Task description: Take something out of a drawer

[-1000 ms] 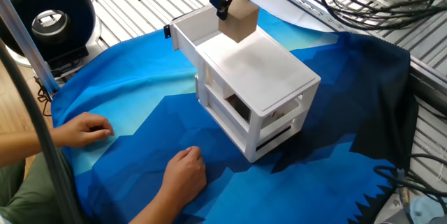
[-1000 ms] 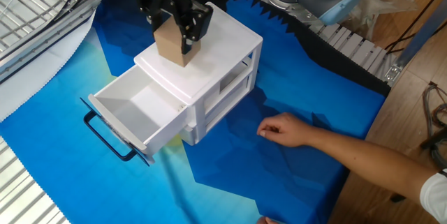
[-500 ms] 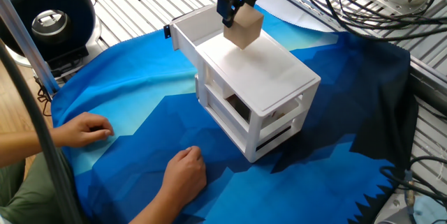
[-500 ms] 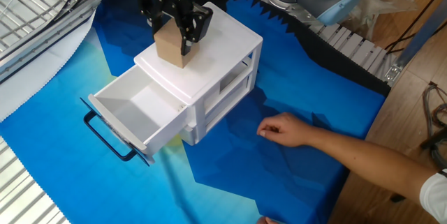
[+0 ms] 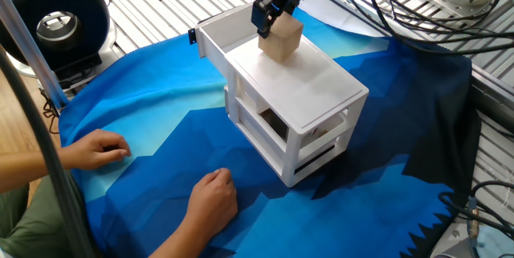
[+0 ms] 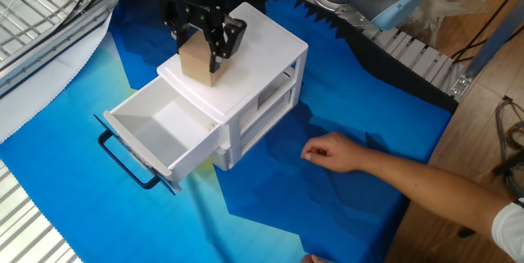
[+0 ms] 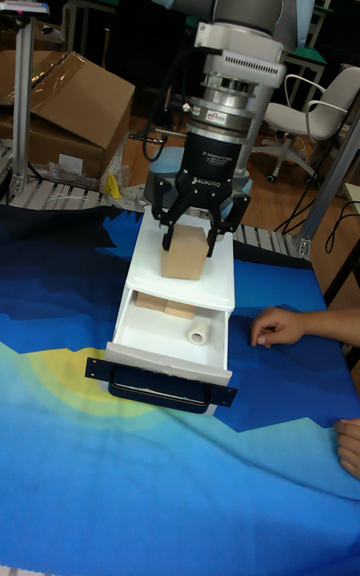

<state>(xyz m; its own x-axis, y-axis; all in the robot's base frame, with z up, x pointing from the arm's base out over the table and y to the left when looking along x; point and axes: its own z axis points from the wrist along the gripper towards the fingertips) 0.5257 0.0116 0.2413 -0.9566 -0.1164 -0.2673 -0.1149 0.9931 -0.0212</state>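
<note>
The cube [image 6: 197, 65] is clamped between the jaws of the gripper [image 6: 201, 48] on opposite flat faces, above the cabinet [image 6: 270, 46] top. It is judged light and stiff. Below and forward, the drawer [image 6: 139, 129] stands open.

Tan cube [image 6: 196, 62], white drawer [image 6: 155, 136], blue-and-yellow patterned cloth [image 5: 161, 121].

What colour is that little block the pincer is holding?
The block is plain tan, light brown, seen best in the other fixed view.

Bright, even overhead light with soft shadows; the tall view looks dimmer and perhaps slightly blurred.
</note>
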